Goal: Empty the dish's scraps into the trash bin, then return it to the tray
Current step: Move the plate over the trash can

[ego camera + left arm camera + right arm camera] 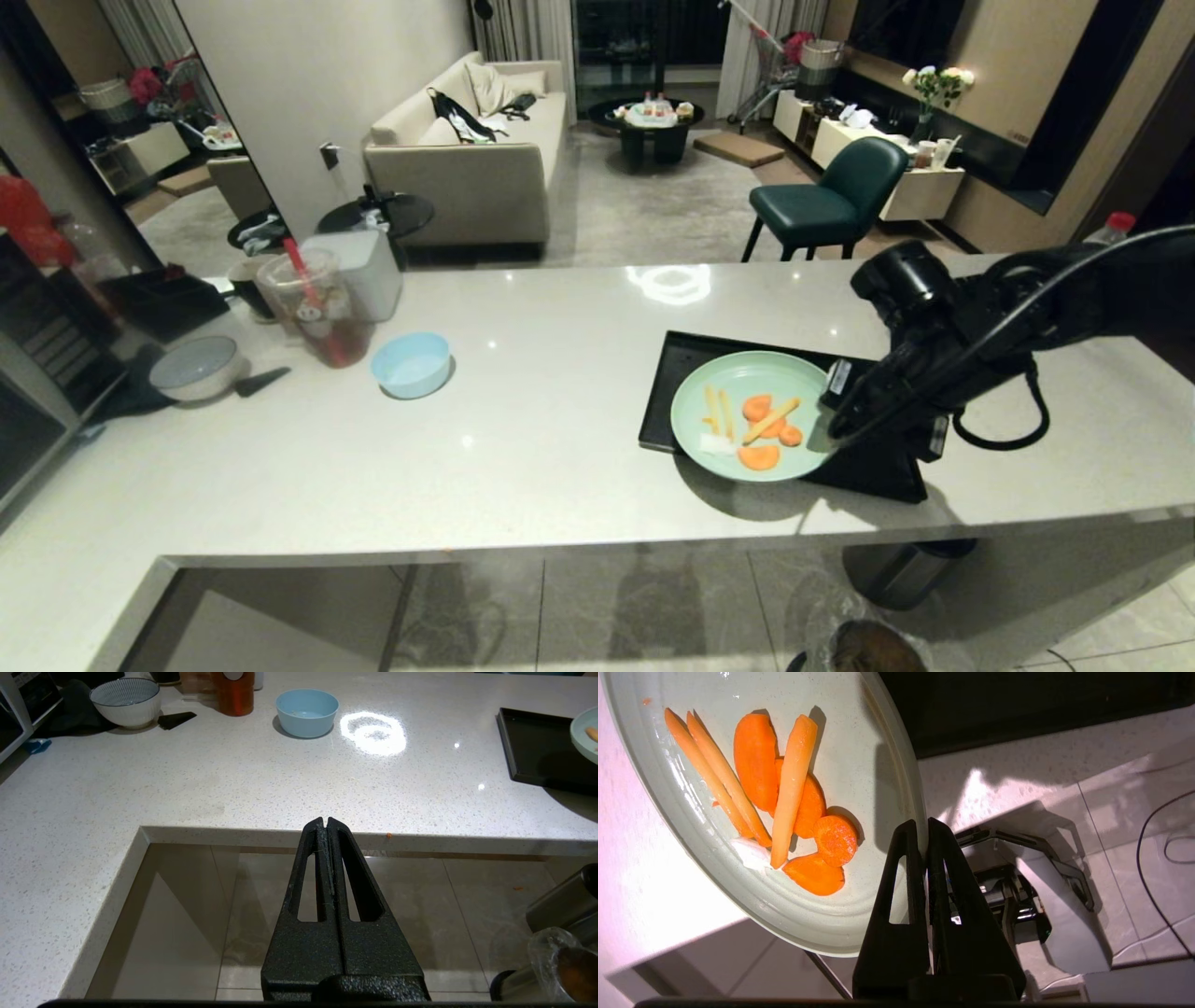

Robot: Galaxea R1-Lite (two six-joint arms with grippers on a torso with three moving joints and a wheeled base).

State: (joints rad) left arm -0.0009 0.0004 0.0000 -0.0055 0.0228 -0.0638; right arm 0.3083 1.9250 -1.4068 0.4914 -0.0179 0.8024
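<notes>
My right gripper (826, 425) (923, 828) is shut on the right rim of the mint-green dish (747, 378) (859, 742). The dish hangs roughly level, just above the black tray (691, 359) (1017, 709). It juts past the tray's front edge and casts a shadow on the counter. The scraps (761, 420) (784, 798), orange carrot slices and pale sticks, lie on the dish. On the floor below the counter stands the trash bin (864, 649) (560, 970) with its clear liner. My left gripper (325, 821) is shut and empty, parked over the floor before the counter's edge.
A light-blue bowl (411, 364), a grey-white bowl (196, 367) and a plastic cup with a drink (313, 313) stand on the counter's left. A second steel bin (901, 569) sits under the counter edge beside the lined one.
</notes>
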